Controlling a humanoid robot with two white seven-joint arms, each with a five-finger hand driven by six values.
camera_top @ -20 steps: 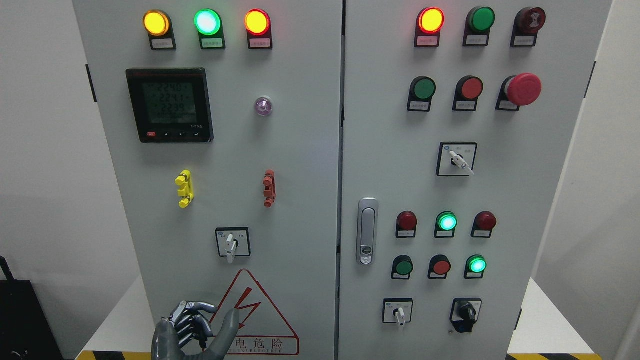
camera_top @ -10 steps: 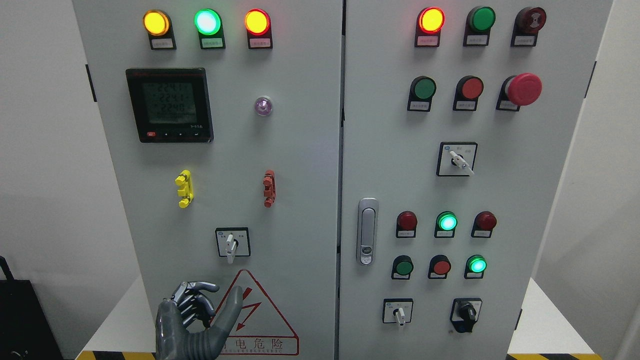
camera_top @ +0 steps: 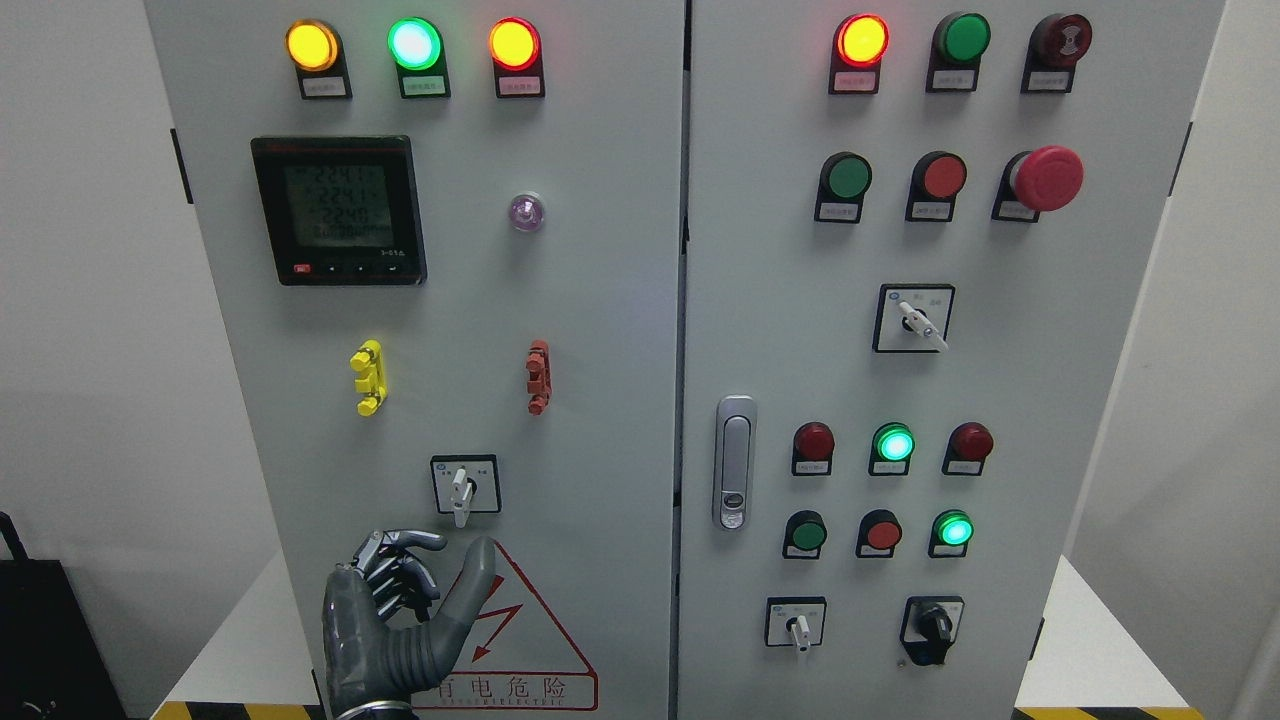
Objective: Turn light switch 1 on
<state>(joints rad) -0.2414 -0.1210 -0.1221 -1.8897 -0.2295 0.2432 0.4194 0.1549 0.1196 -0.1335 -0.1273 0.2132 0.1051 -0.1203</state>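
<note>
The left hand (camera_top: 400,610) is raised before the grey cabinet (camera_top: 600,300), fingers (camera_top: 405,570) loosely curled and thumb extended, grasping nothing; the rotary switch (camera_top: 462,488), lever pointing down, sits just above and slightly right of the hand, apart from the fingertips; the red warning triangle (camera_top: 530,630) lies immediately right of the thumb.

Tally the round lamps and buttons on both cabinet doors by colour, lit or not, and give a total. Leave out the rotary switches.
Yellow: 1
Green: 6
Red: 8, counting the mushroom button and the dark red lamp at top right
Purple: 1
Total: 16
</note>
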